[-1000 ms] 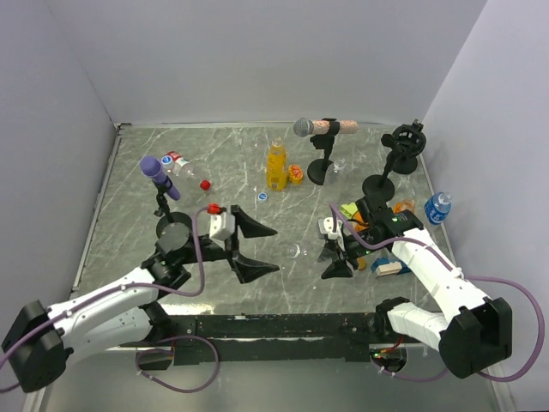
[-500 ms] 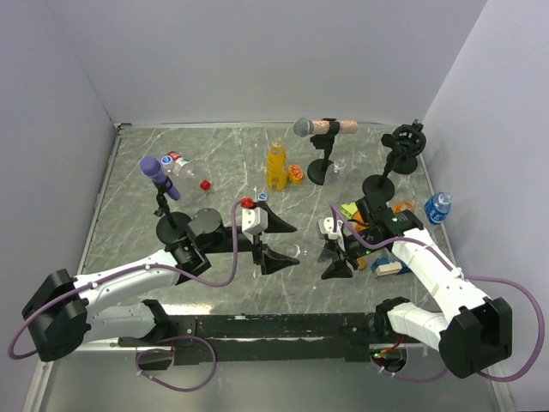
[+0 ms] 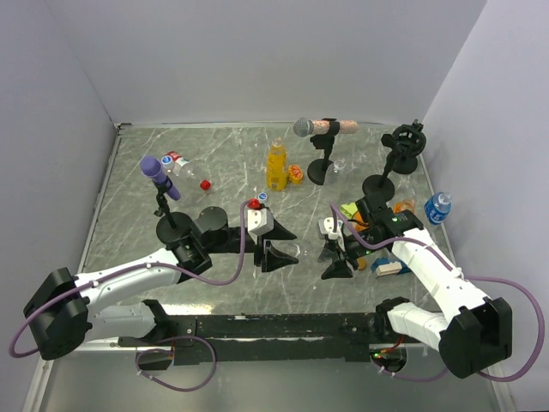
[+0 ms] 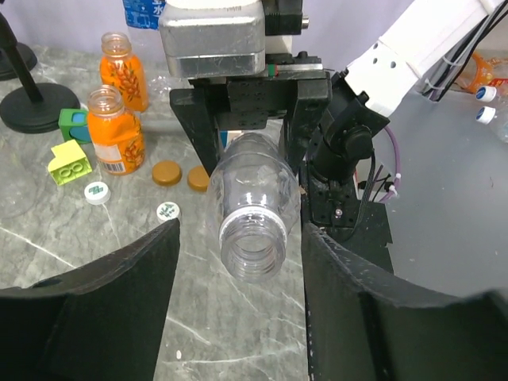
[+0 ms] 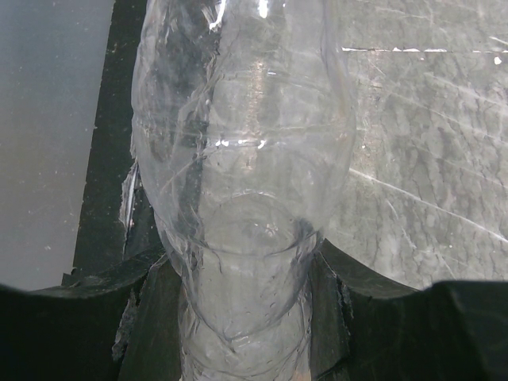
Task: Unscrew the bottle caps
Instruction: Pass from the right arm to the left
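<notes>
My right gripper (image 3: 334, 257) is shut on a clear bottle (image 3: 298, 251) and holds it lying level, neck pointing left. In the right wrist view the bottle (image 5: 242, 151) fills the frame between the black fingers (image 5: 151, 317). In the left wrist view its mouth (image 4: 252, 254) is bare, with a thin white ring and no cap. My left gripper (image 3: 279, 243) is open, its fingers (image 4: 119, 302) standing on either side of the mouth without touching it. Two pale caps (image 4: 96, 192) (image 4: 167, 210) lie on the table. A red cap (image 3: 205, 184) and a blue cap (image 3: 262, 196) lie further back.
A yellow-orange juice bottle (image 3: 275, 165) stands at the back, a red-white labelled bottle (image 3: 176, 163) lies at back left, and a blue-labelled one (image 3: 438, 207) at right. Microphone stands (image 3: 159, 176) (image 3: 317, 127) (image 3: 399, 146), two open orange bottles (image 4: 115, 131), brown discs (image 4: 167, 172) and toy blocks (image 4: 70, 163) surround the work area.
My left arm has swung right towards the held bottle, and its open fingers now flank the bottle's mouth. The right arm and bottle have not moved.
</notes>
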